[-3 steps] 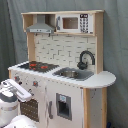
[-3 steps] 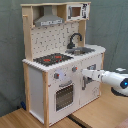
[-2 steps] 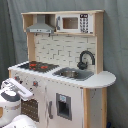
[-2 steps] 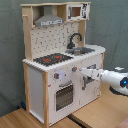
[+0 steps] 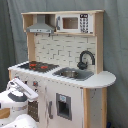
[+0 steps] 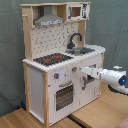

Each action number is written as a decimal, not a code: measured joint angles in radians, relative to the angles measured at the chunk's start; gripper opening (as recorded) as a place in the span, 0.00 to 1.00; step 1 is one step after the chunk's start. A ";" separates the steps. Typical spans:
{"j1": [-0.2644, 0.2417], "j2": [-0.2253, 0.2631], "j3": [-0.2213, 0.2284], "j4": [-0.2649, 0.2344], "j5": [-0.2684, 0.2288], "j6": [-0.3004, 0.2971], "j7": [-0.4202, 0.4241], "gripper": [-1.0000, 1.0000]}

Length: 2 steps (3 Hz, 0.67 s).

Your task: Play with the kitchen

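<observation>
The kitchen (image 5: 100, 79) is a tall light-wood and white toy with a black-and-red stovetop (image 5: 37, 65), a sink (image 5: 70, 73), a black faucet (image 5: 86, 57) and a grey hood (image 5: 40, 25). In the second exterior view the kitchen (image 6: 35, 85) shows its windowed oven door (image 6: 64, 95) and front knobs (image 6: 56, 76). My white arm reaches in from the second exterior view's right. My gripper (image 6: 82, 70) is at the front panel, beside the right-hand knob (image 6: 75, 69). In the first exterior view my gripper (image 5: 30, 92) sits low left, against the front below the stovetop.
A toy microwave (image 5: 72, 22) is on the top shelf beside the hood. The kitchen stands on a wooden table (image 6: 100, 116). A grey curtain (image 5: 117, 50) hangs behind it. A cupboard door with a small window (image 5: 62, 106) is below the sink.
My arm has moved a little closer to the kitchen's front panel, toward the knobs. The kitchen itself has not moved.
</observation>
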<state>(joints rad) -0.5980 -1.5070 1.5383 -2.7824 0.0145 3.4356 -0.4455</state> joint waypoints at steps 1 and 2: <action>-0.080 0.002 0.017 0.052 0.000 0.023 0.034 1.00; -0.157 0.002 0.032 0.117 0.001 0.023 0.052 1.00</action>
<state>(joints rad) -0.7553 -1.5046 1.5698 -2.6651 0.0158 3.4589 -0.3936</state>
